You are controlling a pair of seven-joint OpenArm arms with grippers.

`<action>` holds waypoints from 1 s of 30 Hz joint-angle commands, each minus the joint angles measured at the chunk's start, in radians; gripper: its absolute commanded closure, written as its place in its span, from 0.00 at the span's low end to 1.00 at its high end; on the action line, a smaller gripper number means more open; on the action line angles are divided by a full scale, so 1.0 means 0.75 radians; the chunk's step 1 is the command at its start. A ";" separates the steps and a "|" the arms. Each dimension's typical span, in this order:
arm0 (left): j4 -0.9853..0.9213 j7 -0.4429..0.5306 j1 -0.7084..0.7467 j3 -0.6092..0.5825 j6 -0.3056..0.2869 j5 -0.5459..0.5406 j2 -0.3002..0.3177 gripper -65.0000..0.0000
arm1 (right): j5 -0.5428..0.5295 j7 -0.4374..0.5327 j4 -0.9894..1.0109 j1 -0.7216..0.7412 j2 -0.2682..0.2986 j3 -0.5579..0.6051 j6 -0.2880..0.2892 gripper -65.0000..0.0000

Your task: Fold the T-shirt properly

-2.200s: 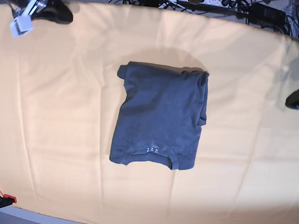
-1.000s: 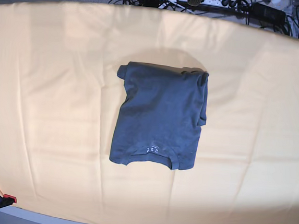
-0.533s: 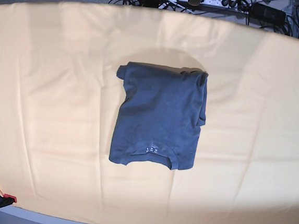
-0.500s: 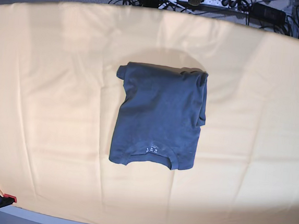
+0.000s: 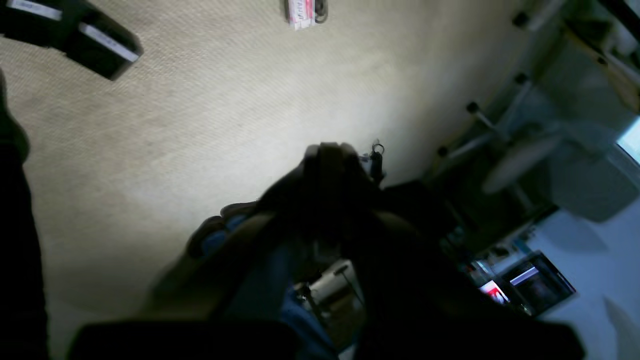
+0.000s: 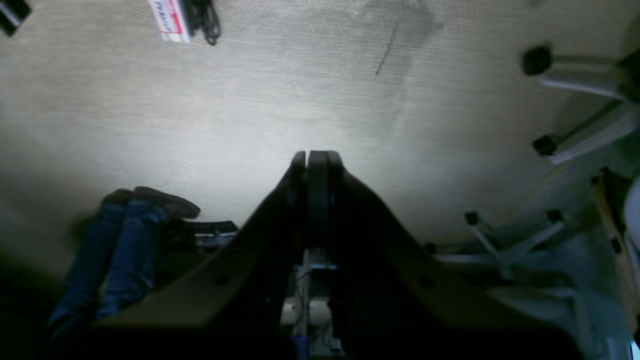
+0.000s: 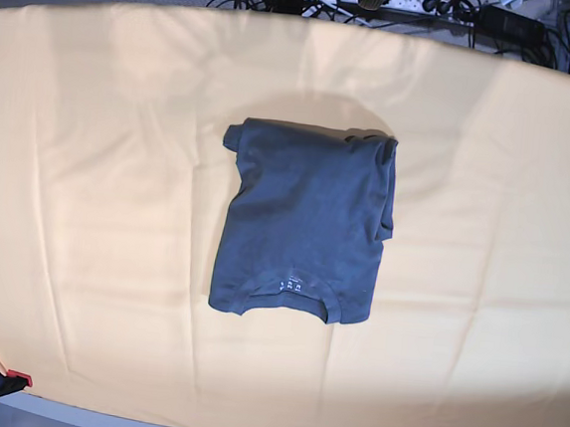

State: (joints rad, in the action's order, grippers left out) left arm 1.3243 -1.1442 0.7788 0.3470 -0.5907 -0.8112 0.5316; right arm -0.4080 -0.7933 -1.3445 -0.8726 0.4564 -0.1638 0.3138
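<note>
progress: honestly looks pretty much done to me. The T-shirt (image 7: 304, 225) is already down to a compact, roughly rectangular packet, sleeves tucked in, nothing sticking out much

what's left: maybe a bit of tidying. The far right corner of the T-shirt has a lumpy bunch of layers and the right edge bulges a little, so it isn't a crisp rectangle. That's my guess though, could count as finished

where it is: the T-shirt lies flat about mid-table, on the pale orange-yellow cloth (image 7: 88, 186) that covers the table, collar edge toward the near side with the small pale print showing inside the neck

T-shirt material: dark slate-grey, soft and matte, looks like cotton, limp with gentle wrinkles

cloth under it: smooth, thin, a few long creases running away from the T-shirt, slight sheen from the lighting

left claw (image 5: 327, 150): pressed together, holding nothing, nowhere near the T-shirt, its camera sees carpet floor and some of the room

right claw (image 6: 310, 157): also pressed together and empty, pointing at the carpet, far from the T-shirt

arms: neither shows up in the base view
</note>
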 commanded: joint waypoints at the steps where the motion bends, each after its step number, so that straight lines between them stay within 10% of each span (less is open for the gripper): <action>1: 0.003 0.010 -0.001 0.006 0.001 0.004 0.019 1.00 | -0.004 0.001 0.011 -0.002 0.012 0.008 -0.005 1.00; 13: -0.229 0.514 -0.225 -0.265 -0.002 0.334 -0.010 1.00 | -0.002 0.313 0.343 0.282 -0.047 0.179 0.127 1.00; 20: -0.580 0.777 -0.467 -0.453 0.007 0.608 -0.168 1.00 | 0.194 0.468 0.542 0.470 -0.200 0.214 0.128 1.00; 30: -0.852 1.228 -0.646 -0.460 0.351 0.758 -0.386 1.00 | 0.417 0.773 0.718 0.588 -0.331 0.273 0.039 1.00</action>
State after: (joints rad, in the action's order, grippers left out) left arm 0.6819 -0.2199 0.2871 0.0002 -0.3206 -0.2420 0.2359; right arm -0.0895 -0.2226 -0.7998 -0.4297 0.2005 0.0422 0.3389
